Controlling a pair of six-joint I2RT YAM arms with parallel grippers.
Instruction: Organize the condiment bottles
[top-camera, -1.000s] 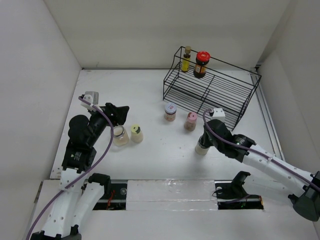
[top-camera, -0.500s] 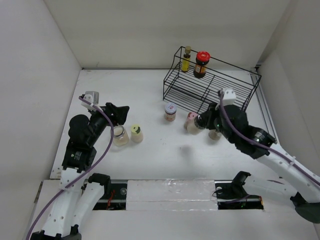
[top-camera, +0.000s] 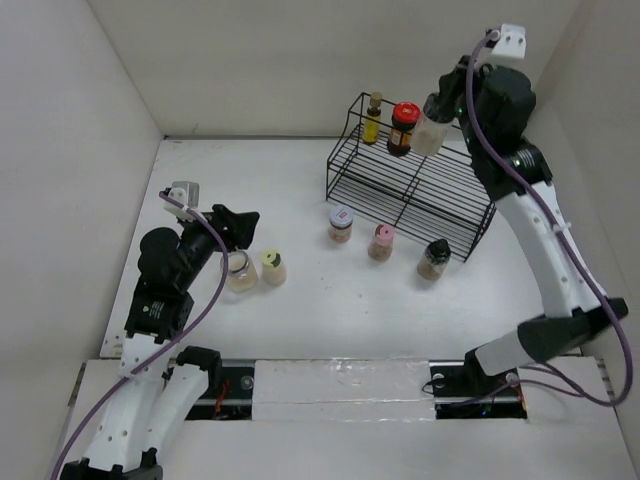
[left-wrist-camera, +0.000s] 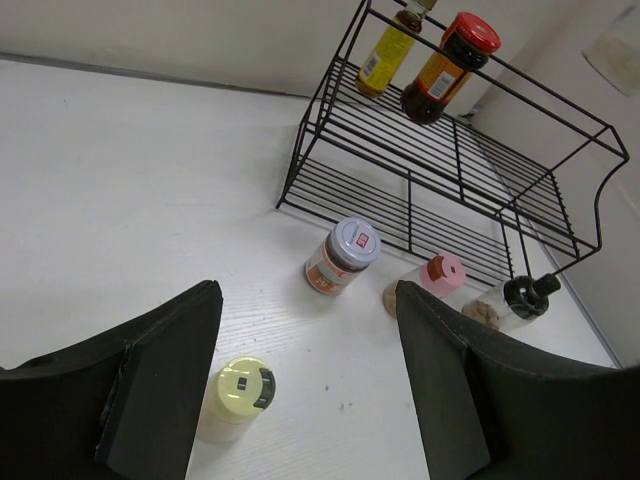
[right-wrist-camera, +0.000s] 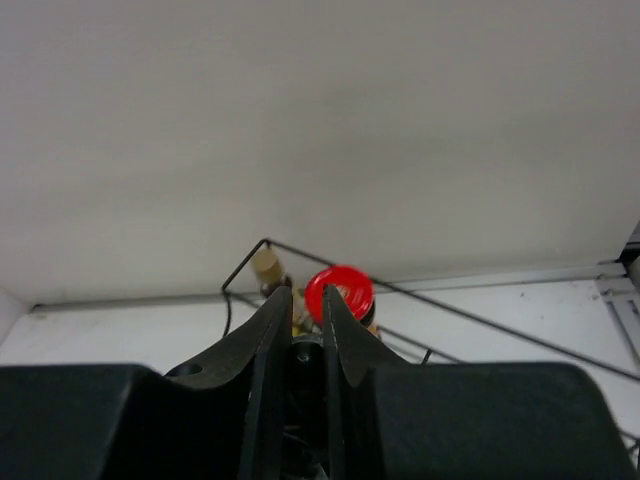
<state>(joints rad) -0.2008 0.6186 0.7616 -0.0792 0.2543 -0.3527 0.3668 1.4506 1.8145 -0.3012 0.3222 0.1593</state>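
The right claw (top-camera: 438, 115) is squeezing shut on a pale bottle (top-camera: 429, 137) by its top, and the bottle is hanging just below it. The bottle is probably feeling light, hard and slippery.

Top view: fixed high behind the near edge, aimed down and forward over the whole table (top-camera: 300, 190) to the back wall (top-camera: 300, 60); widest and farthest. Left wrist view: at middle height above the tabletop, aimed forward-right between the left fingers (left-wrist-camera: 160, 380) at the wire rack (left-wrist-camera: 400, 135); right wrist view: raised, aimed level past the right fingers (right-wrist-camera: 265, 350) at the back wall; common to all three: rack top, red-capped jar (right-wrist-camera: 338, 293).
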